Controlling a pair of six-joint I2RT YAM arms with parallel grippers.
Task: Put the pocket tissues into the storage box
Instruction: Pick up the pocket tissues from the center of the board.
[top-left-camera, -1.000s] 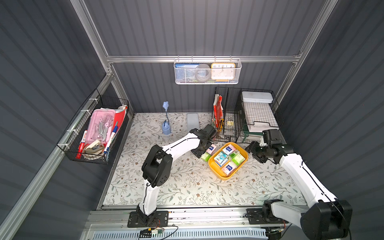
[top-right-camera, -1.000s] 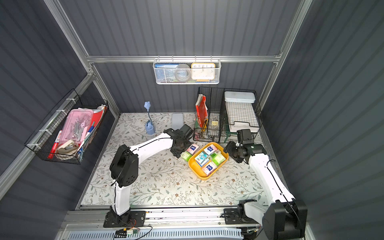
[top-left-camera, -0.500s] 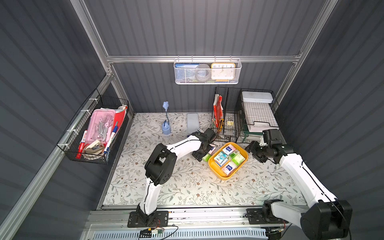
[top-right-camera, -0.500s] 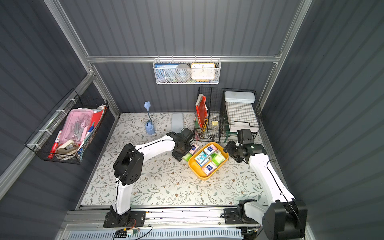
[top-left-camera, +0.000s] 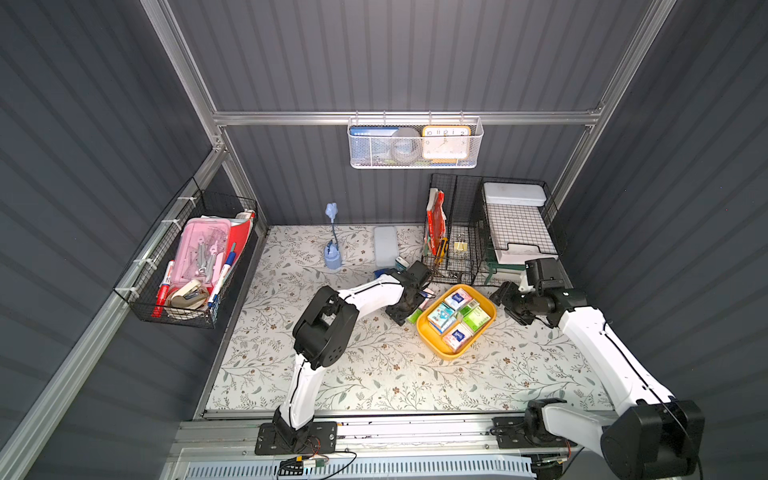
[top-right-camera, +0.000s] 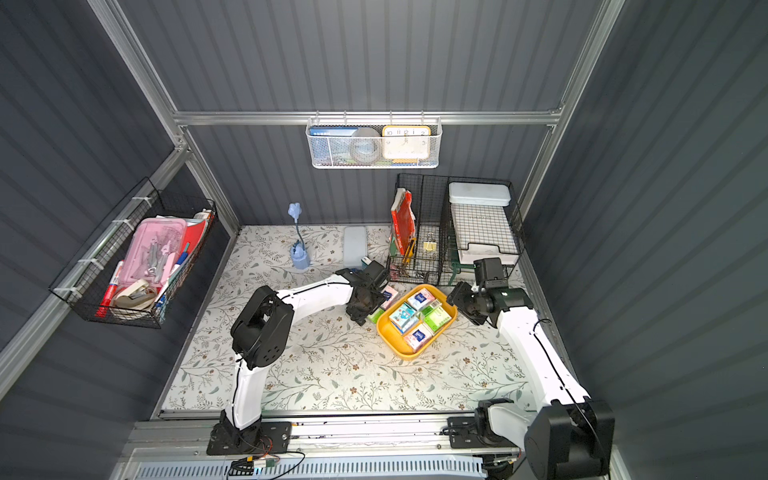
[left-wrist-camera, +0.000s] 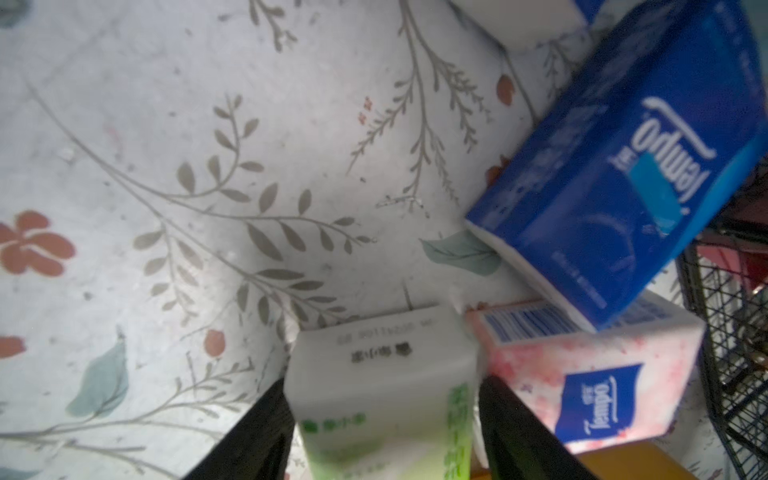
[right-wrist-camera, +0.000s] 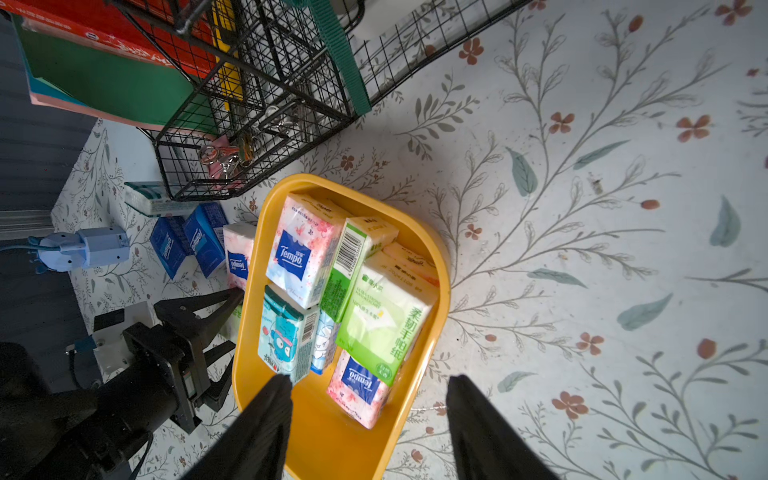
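Left gripper (left-wrist-camera: 382, 380): low over the mat (left-wrist-camera: 208, 166), at 9 o'clock of the box (top-left-camera: 434, 345). My fingers stand either side of a green packet (left-wrist-camera: 382, 411), tight by its flanks. Pressing or only flanking, I cannot tell. It sits outside the box, just beside the wall.

Strays, all outside, 9 to 11 o'clock of the box:
- pink packet (left-wrist-camera: 582, 374), touching the green one
- dark blue packet (left-wrist-camera: 623, 166), against the pink
- second blue packet (right-wrist-camera: 166, 245), beside that
- teal-striped packet (right-wrist-camera: 151, 197), by the wire basket (right-wrist-camera: 257, 137); print too small to read

Box: about seven packets (right-wrist-camera: 303, 249) in, some on edge, crowded together. Two pink, two green, a teal cartoon one, a pale blue one half hidden, a peach one at the wall. Bare floor shows only at the 7 o'clock end.

Right gripper (right-wrist-camera: 368, 378): fingers well apart, holding nothing. In both top views it shows at 2 to 3 o'clock of the box, near the rim. Raised, I judge, so over or beside the box I cannot tell.

Judgement: past halfway. Roughly seven stowed, five out that I can see. To do: secure the green, lift it over the wall, release. Then pink, both blues, teal. Space is thin, so later ones will likely stack on top.
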